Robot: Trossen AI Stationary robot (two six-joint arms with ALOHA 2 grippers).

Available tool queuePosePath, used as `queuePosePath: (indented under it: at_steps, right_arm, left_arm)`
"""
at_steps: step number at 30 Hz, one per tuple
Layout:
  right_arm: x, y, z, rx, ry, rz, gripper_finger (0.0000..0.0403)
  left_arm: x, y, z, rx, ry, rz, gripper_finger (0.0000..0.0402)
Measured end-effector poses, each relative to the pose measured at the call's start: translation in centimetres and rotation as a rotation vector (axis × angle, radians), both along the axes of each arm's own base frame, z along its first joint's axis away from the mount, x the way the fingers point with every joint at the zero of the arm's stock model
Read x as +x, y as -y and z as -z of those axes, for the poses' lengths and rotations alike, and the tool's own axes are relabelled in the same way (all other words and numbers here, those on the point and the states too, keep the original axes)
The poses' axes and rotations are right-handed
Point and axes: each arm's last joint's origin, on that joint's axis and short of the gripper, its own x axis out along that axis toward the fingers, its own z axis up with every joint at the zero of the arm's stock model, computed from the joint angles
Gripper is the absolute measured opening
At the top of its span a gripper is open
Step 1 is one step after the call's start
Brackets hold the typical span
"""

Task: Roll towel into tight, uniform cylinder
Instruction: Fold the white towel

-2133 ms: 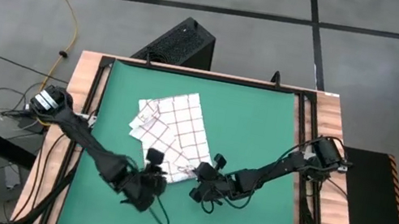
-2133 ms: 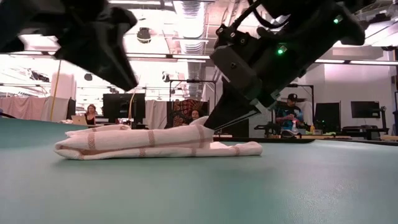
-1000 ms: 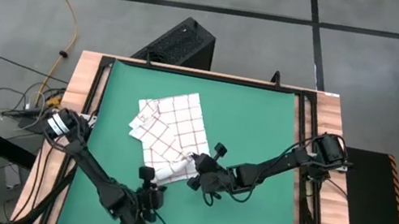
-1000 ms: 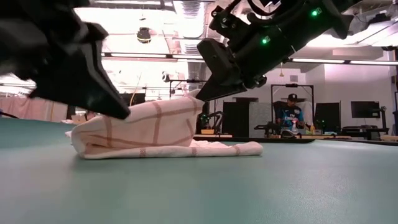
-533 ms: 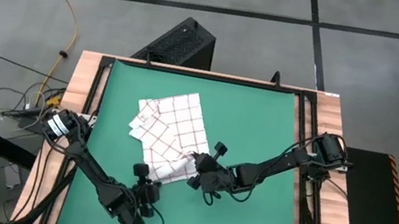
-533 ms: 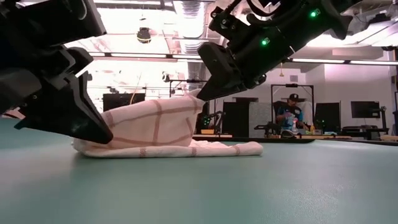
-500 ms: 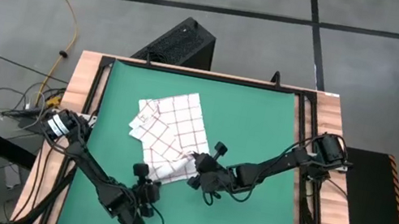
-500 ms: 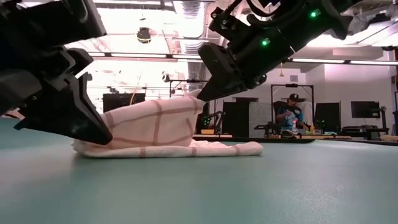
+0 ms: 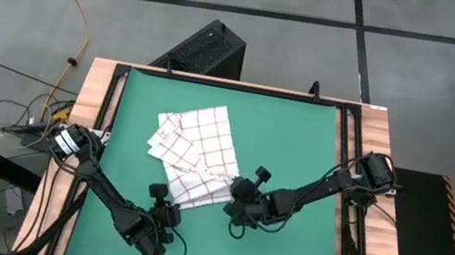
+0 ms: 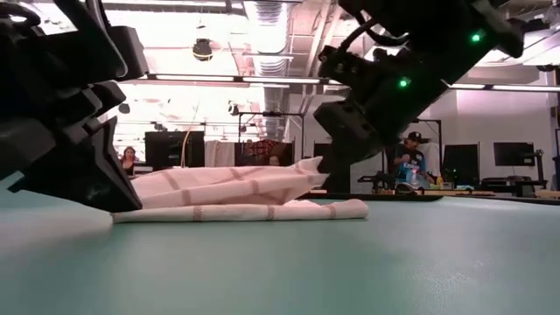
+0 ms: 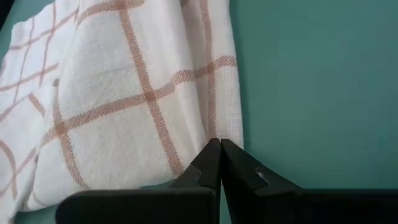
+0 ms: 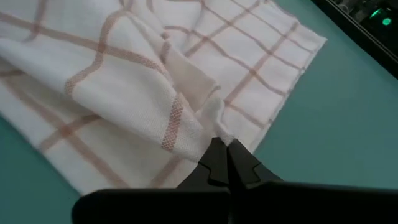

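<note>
from above both arms hide only the ends of the near edge of the towel (image 9: 194, 155), which lies folded on the green mat (image 9: 291, 139), the left gripper (image 11: 219, 149) and right gripper (image 12: 225, 147) each pinching its hem.

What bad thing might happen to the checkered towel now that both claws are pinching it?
1. The towel looks loosely folded and uneven, not a tight roll, so it might end up lopsided.
2. The left gripper and right gripper each pinch only a thin bit of edge, so the cloth might slip free.
3. The towel lies crooked on the green mat, so a roll might come out slanted.
</note>
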Motion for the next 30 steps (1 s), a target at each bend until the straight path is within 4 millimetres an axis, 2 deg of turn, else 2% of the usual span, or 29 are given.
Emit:
queuePosePath:
  at_steps: [13,30]
  right_arm:
    - [-1.2,-2.0,0.4,0.095,-0.011,-0.013,0.0]
    - [-1.5,-2.3,2.1,0.17,-0.103,-0.03,0.0014]
  left_arm:
    - [0.0,0.0,0.0,-0.012,-0.001,-0.001,0.0]
    - [-0.3,0.0,0.0,-0.001,-0.029,0.004,0.0]
